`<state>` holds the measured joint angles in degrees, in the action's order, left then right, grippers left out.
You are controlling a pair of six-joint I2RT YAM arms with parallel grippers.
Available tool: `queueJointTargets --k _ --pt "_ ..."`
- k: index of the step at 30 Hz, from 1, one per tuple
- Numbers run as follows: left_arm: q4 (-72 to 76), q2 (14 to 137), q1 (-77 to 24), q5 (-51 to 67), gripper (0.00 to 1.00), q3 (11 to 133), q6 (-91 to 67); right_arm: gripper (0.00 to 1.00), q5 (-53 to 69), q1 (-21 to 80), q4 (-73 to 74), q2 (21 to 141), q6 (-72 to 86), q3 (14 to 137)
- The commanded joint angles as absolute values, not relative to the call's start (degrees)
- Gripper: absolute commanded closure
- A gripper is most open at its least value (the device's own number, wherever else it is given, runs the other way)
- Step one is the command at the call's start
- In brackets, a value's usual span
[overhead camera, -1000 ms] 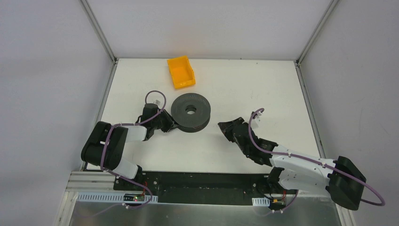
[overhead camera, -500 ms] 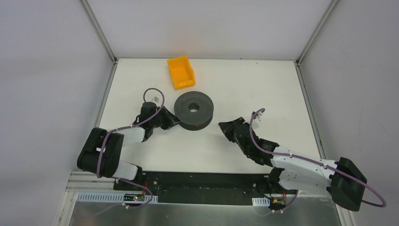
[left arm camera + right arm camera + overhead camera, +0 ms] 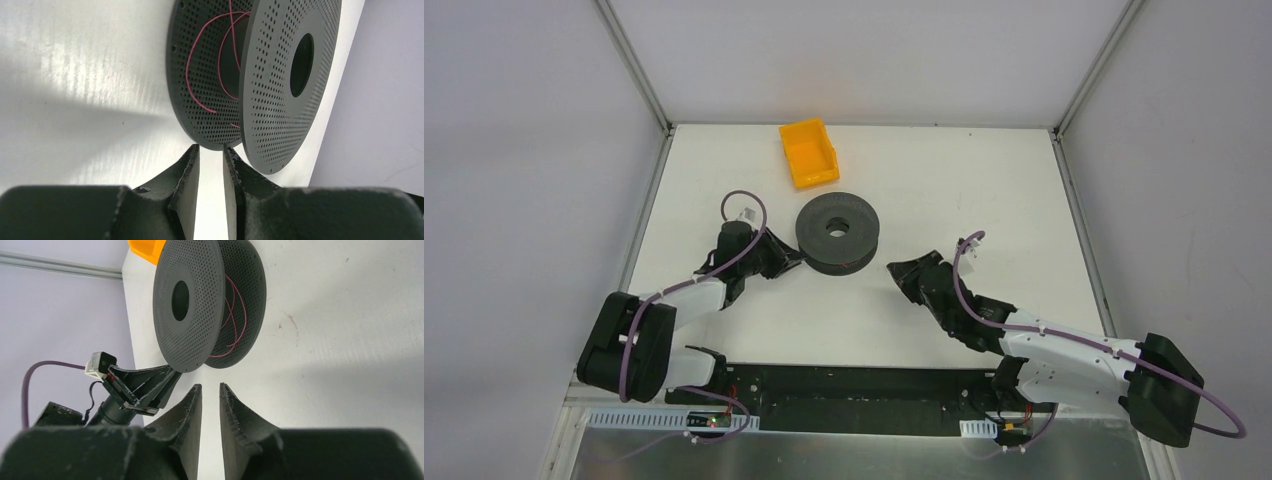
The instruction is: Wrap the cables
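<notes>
white table [image 3: 1024, 190], grey walls [image 3: 524, 150]: spool [image 3: 817, 238] of red cables [image 3: 187, 70], left gripper [image 3: 210, 150] and right gripper [image 3: 210, 387] narrowly parted

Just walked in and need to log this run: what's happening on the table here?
Two robot arms are working on a dark perforated spool with thin red wire looped loosely around its core. The left gripper sits at the spool's rim, jaws slightly apart. The right gripper hovers nearby, empty.
</notes>
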<state>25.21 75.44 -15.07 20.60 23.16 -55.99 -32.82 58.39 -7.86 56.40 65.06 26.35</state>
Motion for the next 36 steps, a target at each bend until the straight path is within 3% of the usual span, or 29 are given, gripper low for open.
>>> queueJointTargets --k 1,8,12,17,18,19,20,21,27,36 --pt "20.77 70.07 -15.64 16.93 0.78 21.98 -55.1 0.77 -34.14 58.7 -6.11 55.66 62.18 28.74" --pt "0.82 56.39 -15.64 8.34 0.76 27.64 -43.68 0.68 -34.56 58.66 5.37 52.96 49.57 34.47" --pt "-9.53 50.67 -15.64 7.07 0.7 35.76 -31.83 0.48 -35.64 58.71 14.23 49.65 39.75 40.3" --pt "-16.53 46.47 -15.64 9.84 0.47 41.32 -23.17 0.13 -35.04 58.69 22.77 46.79 30.71 44.6" --pt "-17.16 45.6 -15.64 10.71 0.4 41.66 -22.34 0.06 -35.79 58.64 24.58 46.32 30.82 45.27" --pt "-17.55 44.77 -15.64 11.84 0.26 41.96 -21.32 0.01 -36.82 58.63 26.2 45.99 31.11 46.0" --pt "-17.66 43.99 -15.64 13.04 0.06 42.05 -20.01 0.01 -37.36 58.66 27.75 45.56 31.4 46.76" --pt "-17.67 43.2 -15.64 14.79 0.02 42.26 -19.02 0.01 -37.83 58.64 29.16 45.26 31.83 47.23" --pt "-17.58 42.44 -15.64 25.97 0.01 43.52 -13.07 0.01 -40.88 58.69 30.97 42.79 35.26 47.15" --pt "-17.58 41.19 -15.64 24.84 0.01 43.59 -10.44 0.01 -43.76 58.63 30.8 41.66 33.26 48.24"
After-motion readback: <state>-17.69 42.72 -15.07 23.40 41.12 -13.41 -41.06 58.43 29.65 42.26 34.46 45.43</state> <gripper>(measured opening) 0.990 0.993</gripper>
